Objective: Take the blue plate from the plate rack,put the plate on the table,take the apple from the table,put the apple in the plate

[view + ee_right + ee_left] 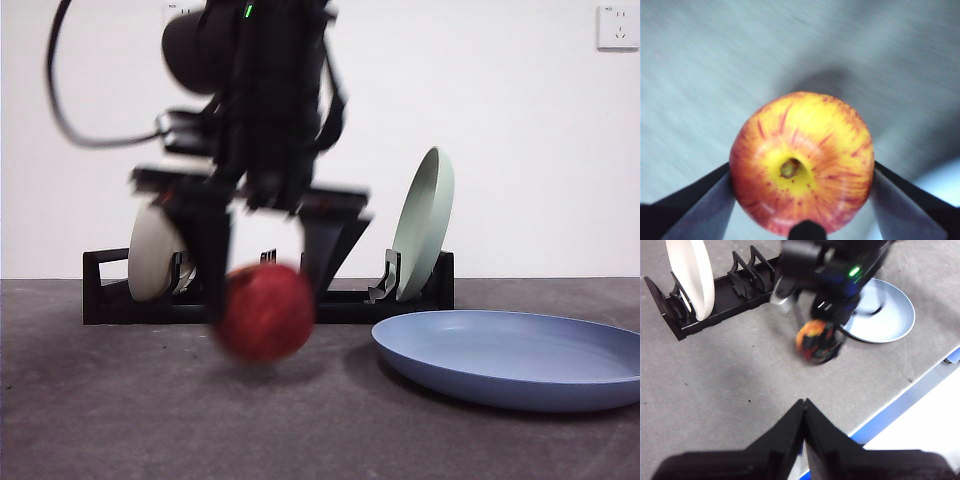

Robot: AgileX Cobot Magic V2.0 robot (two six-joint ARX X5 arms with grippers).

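- Red apple (265, 312) sits clamped in our right gripper (801, 192), just above the table (150, 420).
- Our left gripper (804, 407) waits, jaws pressed together.
- Beside us, the blue plate (515, 358) lies flat.

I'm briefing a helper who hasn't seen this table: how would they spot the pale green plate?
Find the black plate rack along the back wall. The pale green plate stands upright at the end behind the flat blue plate. The cream-white plate stands at the opposite end.

Even bright light, motion-blurred apple (265, 312) and arm, soft shadows on table (150, 420), streaked wrist background
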